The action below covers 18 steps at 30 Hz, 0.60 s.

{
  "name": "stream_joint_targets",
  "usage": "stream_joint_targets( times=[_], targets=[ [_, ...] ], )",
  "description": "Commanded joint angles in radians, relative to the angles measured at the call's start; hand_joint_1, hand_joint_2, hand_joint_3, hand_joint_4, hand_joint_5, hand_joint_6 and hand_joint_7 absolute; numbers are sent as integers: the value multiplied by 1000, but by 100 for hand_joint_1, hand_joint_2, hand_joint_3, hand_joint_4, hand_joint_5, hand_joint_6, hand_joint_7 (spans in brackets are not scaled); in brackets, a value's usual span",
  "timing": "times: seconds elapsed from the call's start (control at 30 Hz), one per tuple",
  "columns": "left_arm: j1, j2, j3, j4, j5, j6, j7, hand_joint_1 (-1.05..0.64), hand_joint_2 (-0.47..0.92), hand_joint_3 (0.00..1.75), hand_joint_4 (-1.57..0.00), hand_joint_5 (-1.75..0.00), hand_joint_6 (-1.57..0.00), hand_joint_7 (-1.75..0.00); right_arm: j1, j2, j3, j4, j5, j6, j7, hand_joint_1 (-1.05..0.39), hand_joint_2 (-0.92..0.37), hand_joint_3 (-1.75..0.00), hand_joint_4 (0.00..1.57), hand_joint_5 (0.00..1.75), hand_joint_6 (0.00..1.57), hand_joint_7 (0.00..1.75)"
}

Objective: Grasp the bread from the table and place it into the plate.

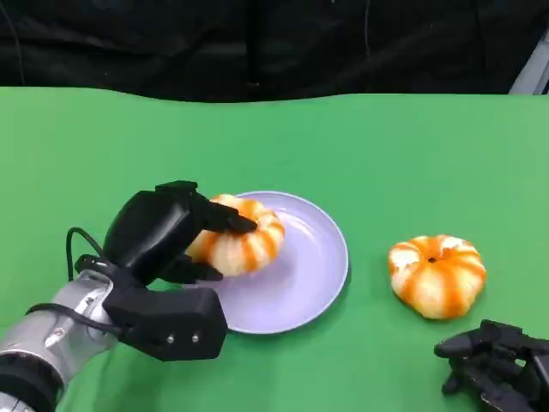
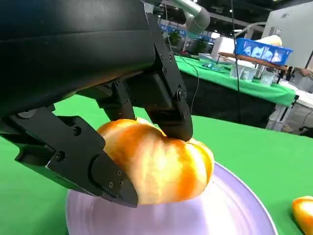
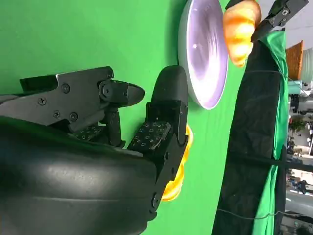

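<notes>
The green counter (image 1: 386, 146) carries one lilac plate (image 1: 309, 275), left of centre, and two orange-striped bread rolls. The left hand (image 1: 171, 236) comes in from the near left and holds one bread roll (image 1: 244, 240) over the left part of the plate; in the left wrist view its fingers (image 2: 168, 110) press on the roll's top and side. Whether the roll already touches the plate or hangs just above it is hard to tell. The second bread roll (image 1: 437, 275) lies on the counter to the right of the plate, well apart from it. The right hand (image 1: 497, 365) rests low at the near right, near that second roll but not touching it; it holds nothing, with its fingers partly curled and a gap between them in the right wrist view.

The main risk, as I judge it, is at the release. The roll sits toward the plate's left rim, so letting go too early or with a sideways drag could roll it off the edge onto the counter. Fingers catching the soft crust on opening could lift or tip it. A hard press downward could tilt or slide the light plate.

Count: one plate, two rolls, two hands.
</notes>
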Motion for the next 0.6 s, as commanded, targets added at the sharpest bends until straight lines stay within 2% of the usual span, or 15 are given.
stream_joint_targets(
  times=[0.03,0.6],
  targets=[
    [-20,0,-6,16,11,-4,19,-5,92,3,-76,-92,-114,-5,-1,-4,-1,3,-9,-11,-15,3,-92,-34,79,131,97,67],
    [-19,-8,-6,32,17,-10,26,-5,92,4,-74,-94,-114,-3,-5,-6,0,9,-4,-12,-14,2,-92,-34,78,130,97,66]
  ],
)
